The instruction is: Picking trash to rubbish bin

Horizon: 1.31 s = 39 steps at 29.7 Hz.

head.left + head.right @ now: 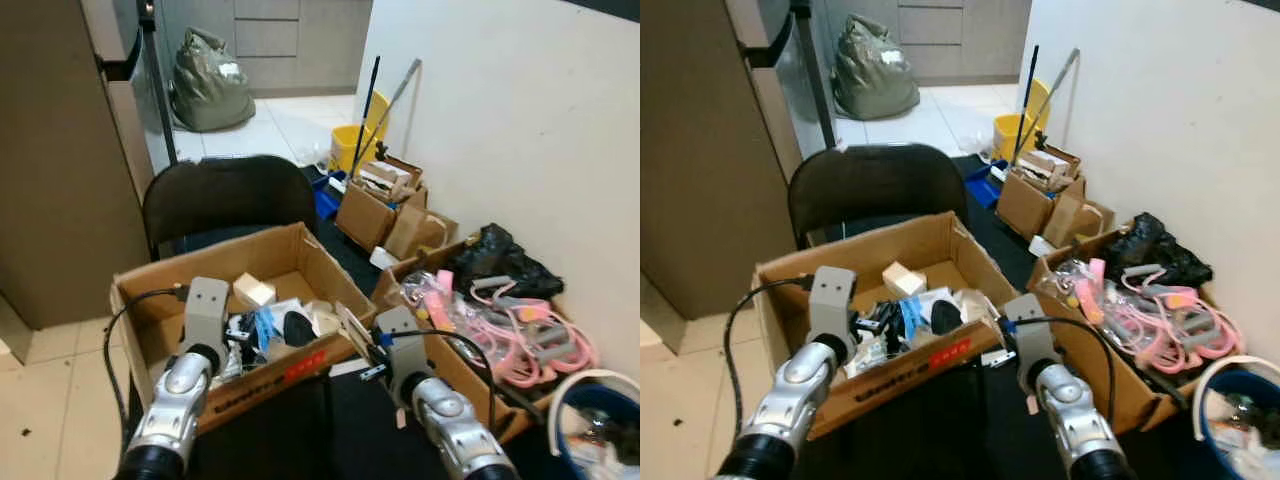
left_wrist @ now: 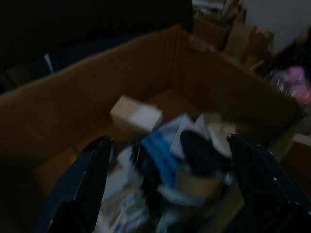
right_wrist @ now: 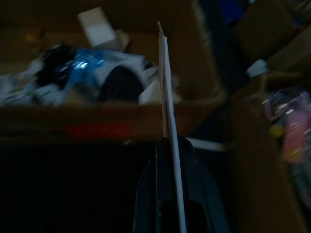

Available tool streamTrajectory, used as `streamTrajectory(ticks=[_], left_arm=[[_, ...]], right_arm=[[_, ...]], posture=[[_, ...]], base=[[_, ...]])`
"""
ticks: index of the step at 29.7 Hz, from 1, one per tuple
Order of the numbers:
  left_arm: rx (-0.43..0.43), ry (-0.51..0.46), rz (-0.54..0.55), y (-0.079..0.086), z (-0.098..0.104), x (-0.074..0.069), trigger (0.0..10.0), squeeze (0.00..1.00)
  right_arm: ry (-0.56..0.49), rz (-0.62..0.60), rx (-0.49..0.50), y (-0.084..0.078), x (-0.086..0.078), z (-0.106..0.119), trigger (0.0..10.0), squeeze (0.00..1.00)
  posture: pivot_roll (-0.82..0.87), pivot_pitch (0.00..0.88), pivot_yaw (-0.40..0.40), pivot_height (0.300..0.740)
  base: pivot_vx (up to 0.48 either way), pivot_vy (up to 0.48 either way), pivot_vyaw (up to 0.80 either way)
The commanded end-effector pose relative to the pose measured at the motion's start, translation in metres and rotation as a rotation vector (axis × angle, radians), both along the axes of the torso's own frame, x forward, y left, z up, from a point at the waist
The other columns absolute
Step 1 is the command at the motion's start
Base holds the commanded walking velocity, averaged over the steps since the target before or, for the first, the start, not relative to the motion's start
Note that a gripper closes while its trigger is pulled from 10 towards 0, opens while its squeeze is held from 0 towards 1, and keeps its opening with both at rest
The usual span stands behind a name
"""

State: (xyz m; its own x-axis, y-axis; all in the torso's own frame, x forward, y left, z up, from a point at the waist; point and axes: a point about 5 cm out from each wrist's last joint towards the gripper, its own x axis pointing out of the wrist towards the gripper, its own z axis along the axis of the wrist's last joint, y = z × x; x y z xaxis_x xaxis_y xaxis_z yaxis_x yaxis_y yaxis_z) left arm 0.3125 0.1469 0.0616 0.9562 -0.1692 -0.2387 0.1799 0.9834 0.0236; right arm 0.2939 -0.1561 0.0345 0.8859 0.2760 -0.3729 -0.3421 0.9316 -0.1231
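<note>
An open cardboard box in front of me holds mixed trash: a small white carton, blue and white wrappers and a dark rounded piece. My left gripper hangs over the box's trash with its fingers spread wide and nothing between them. At the box's right front corner, my right gripper is shut on a thin flat card strip. The strip sticks up and leans toward the box.
A black chair stands behind the box. On the right are a box of pink items, a black bag, smaller cartons and a yellow mop bucket. A blue white-rimmed bucket sits at lower right. A grey-green sack lies far back.
</note>
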Motion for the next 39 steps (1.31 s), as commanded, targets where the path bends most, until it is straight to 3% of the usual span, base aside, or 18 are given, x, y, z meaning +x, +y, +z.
streamTrajectory(ticks=[1, 11, 18, 27, 31, 33, 35, 39], left_arm=[[0.005, 0.015, 0.008, 0.003, -0.004, -0.003, 10.0, 0.00], [0.002, 0.008, 0.014, 0.004, -0.003, -0.002, 10.0, 0.00], [0.006, -0.005, 0.014, 0.004, -0.001, -0.002, 10.0, 0.00], [0.112, 0.002, -0.084, 0.000, 0.005, -0.001, 10.0, 0.00], [0.130, 0.054, -0.189, -0.006, 0.004, -0.004, 10.0, 0.00], [0.136, 0.131, -0.319, -0.011, 0.001, -0.011, 10.0, 0.00], [0.111, 0.218, -0.416, -0.011, -0.003, -0.020, 10.0, 0.00], [0.029, 0.270, -0.508, -0.012, 0.001, -0.030, 10.0, 0.00]], right_arm=[[0.003, 0.002, 0.001, 0.001, -0.001, -0.001, 10.0, 0.00], [0.000, 0.003, -0.002, 0.001, 0.000, 0.000, 10.0, 0.00], [-0.011, 0.005, -0.001, 0.003, 0.003, 0.002, 10.0, 0.00], [-0.061, 0.070, -0.003, 0.018, 0.016, 0.013, 10.0, 0.00], [-0.065, 0.131, 0.001, 0.029, 0.022, 0.019, 10.0, 0.00], [-0.063, 0.176, -0.039, 0.035, 0.027, 0.021, 10.0, 0.00], [-0.077, 0.210, -0.071, 0.042, 0.032, 0.025, 10.0, 0.00], [-0.082, 0.279, -0.095, 0.052, 0.035, 0.028, 10.0, 0.00]], posture=[[-0.06, 0.054, -0.053, 0.740], [-0.06, 0.051, -0.055, 0.740], [-0.06, 0.051, -0.059, 0.740], [-0.06, 0.048, -0.062, 0.740], [-0.05, 0.046, -0.064, 0.740], [-0.05, 0.046, -0.065, 0.740], [-0.04, 0.046, -0.068, 0.740], [-0.04, 0.046, -0.068, 0.740]], base=[[0.390, 0.000, 0.00], [0.373, 0.000, 0.00], [0.000, 0.000, 0.00], [0.000, 0.000, 0.00], [0.000, 0.000, 0.00], [0.000, 0.000, 0.00], [0.000, 0.000, 0.00], [0.000, 0.000, 0.00]])
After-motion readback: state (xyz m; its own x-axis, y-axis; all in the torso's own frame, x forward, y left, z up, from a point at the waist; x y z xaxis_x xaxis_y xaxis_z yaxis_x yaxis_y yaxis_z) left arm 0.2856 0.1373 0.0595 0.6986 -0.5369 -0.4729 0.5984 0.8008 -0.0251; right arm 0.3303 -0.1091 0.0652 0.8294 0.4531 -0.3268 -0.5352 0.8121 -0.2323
